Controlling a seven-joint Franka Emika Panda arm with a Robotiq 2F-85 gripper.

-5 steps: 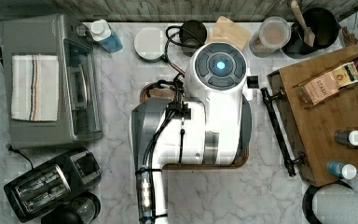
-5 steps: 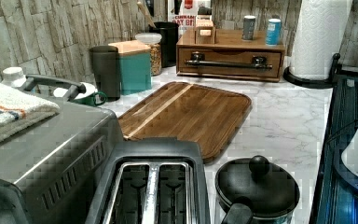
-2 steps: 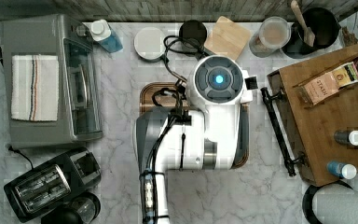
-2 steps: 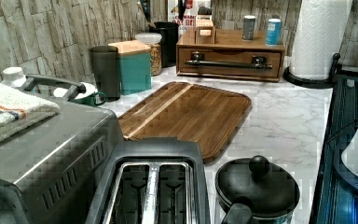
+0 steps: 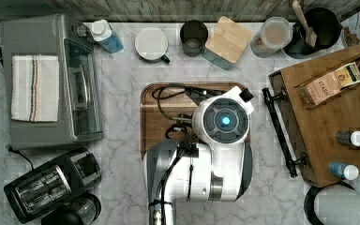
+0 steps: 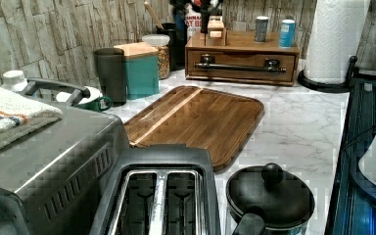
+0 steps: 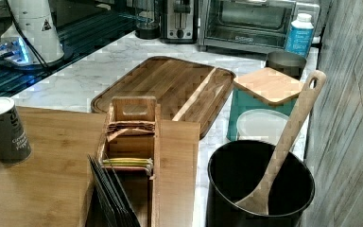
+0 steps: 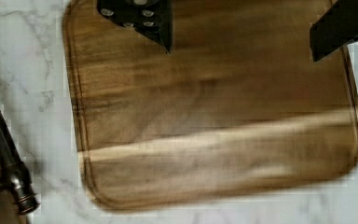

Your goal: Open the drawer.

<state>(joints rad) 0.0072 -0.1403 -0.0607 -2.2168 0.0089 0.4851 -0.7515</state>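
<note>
The drawer [image 6: 242, 59] is a wide brown wooden front under a bamboo top, sitting flush in its cabinet. A long black bar handle [image 6: 241, 67] runs across it; the handle [image 5: 278, 132] lies along the cabinet's left side in the top view. My arm's wrist [image 5: 222, 120] hangs over the dark cutting board [image 5: 157, 117], left of the handle in the top view, and covers the gripper there. In the wrist view my gripper [image 8: 241, 52] is open above the cutting board [image 8: 214, 140] with nothing between its fingers [image 8: 151, 23]. One handle end [image 8: 7, 163] shows beside the board.
On the bamboo cabinet top [image 5: 351, 108] stand a tea box [image 5: 328, 84] and two small bottles [image 5: 351, 138]. A toaster oven [image 5: 47, 79] and toaster [image 5: 51, 185] are at the top view's left. Canisters [image 5: 227, 42] and a utensil pot [image 5: 321, 26] line the back wall. A paper-towel roll [image 6: 335, 39] stands beside the cabinet.
My wrist has moved toward the top view's bottom, along the cutting board. The drawer and everything on the counter stayed where they were.
</note>
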